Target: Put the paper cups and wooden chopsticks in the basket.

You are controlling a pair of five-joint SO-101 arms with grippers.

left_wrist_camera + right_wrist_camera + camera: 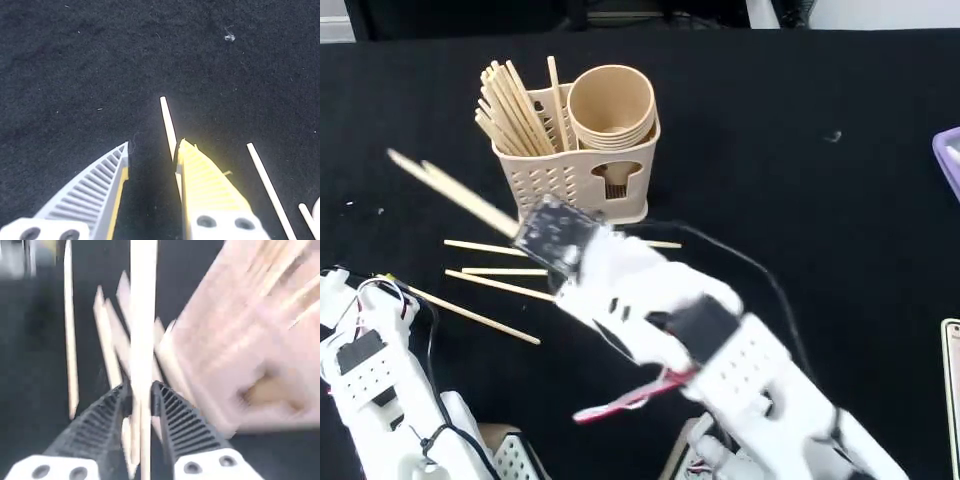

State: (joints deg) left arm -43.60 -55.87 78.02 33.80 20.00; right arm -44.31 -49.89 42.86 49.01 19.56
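The beige basket [570, 175] stands at the back of the black table, with a stack of paper cups [612, 105] and many wooden chopsticks [510, 110] inside. My right gripper [142, 390] is shut on wooden chopsticks [143, 315] that jut out toward the table's left [450, 185], just left of the basket [250, 340]. Several loose chopsticks [500, 284] lie on the table in front of the basket. My left gripper [152, 150] hangs open low over the cloth, one loose chopstick [168, 125] running beside its yellow finger [200, 180].
The left arm [365, 365] sits at the near left corner. A purple object [948, 160] and a card [952, 380] lie at the right edge. A black cable [760, 270] trails behind the right arm.
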